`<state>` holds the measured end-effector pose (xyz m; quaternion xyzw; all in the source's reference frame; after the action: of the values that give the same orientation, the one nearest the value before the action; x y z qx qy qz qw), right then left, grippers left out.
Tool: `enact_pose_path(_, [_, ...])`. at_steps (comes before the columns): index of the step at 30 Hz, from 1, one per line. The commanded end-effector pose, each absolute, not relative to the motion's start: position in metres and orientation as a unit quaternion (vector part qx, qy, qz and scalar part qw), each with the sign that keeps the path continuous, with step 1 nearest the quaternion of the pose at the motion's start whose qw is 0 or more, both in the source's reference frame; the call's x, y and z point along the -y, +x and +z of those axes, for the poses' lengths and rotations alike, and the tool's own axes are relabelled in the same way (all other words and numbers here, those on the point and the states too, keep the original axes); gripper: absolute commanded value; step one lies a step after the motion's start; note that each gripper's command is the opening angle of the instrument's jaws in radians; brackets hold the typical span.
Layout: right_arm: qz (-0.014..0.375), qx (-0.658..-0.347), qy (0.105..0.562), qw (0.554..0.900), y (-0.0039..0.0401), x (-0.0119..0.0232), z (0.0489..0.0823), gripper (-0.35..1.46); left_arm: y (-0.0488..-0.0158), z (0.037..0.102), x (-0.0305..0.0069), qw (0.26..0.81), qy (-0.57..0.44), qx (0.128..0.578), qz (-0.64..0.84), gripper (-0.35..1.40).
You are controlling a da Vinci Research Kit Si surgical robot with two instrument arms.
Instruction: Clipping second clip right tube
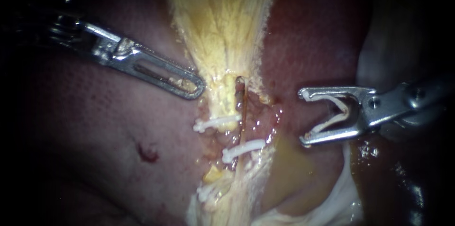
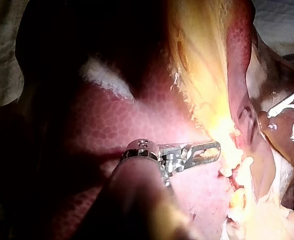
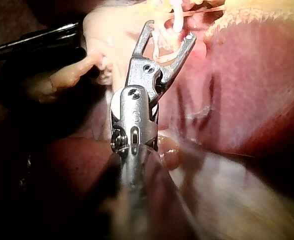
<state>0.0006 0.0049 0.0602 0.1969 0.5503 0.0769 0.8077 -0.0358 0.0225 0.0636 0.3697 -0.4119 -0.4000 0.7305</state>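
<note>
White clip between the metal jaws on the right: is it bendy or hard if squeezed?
Probably fairly stiff: the white clip forms a neat V between the jaws of the right instrument. Likely very light, being thin and small beside them. Perhaps springy at its bend.

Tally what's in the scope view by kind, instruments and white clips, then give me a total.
Instruments: 2, the left instrument and the right instrument
Clips on the tissue: 3
Held clip, between the right instrument's jaws: 1
Total: 6

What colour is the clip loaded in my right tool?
White clip, held in the right tool; clearest in the endoscope view.
</note>
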Motion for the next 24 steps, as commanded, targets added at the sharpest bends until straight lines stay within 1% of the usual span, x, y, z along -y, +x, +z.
enact_pose_path(1, [0.077, -0.55, 0.197, 0.808, 0.0006, -0.0049, 0.0602, 0.5, -0.0358, 0.0635, -0.0225, 0.73, 0.37, 0.412, -0.4, -0.35])
enact_pose_path(6, [0.077, -0.55, 0.197, 0.808, 0.0006, -0.0049, 0.0602, 0.5, -0.0347, 0.0624, -0.0234, 0.729, 0.375, 0.412, -0.399, -0.35])
enact_pose_path(12, [0.077, -0.55, 0.197, 0.808, 0.0006, -0.0049, 0.0602, 0.5, -0.0319, 0.0595, -0.0257, 0.725, 0.365, 0.413, -0.413, -0.35])
enact_pose_path(16, [0.077, -0.55, 0.197, 0.808, 0.0006, -0.0049, 0.0602, 0.5, -0.0304, 0.0583, -0.0263, 0.723, 0.362, 0.412, -0.421, -0.35])
enact_pose_path(24, [0.076, -0.551, 0.199, 0.807, 0.0012, -0.0049, 0.0605, 0.5, -0.0302, 0.0583, -0.0262, 0.723, 0.36, 0.412, -0.422, -0.35])
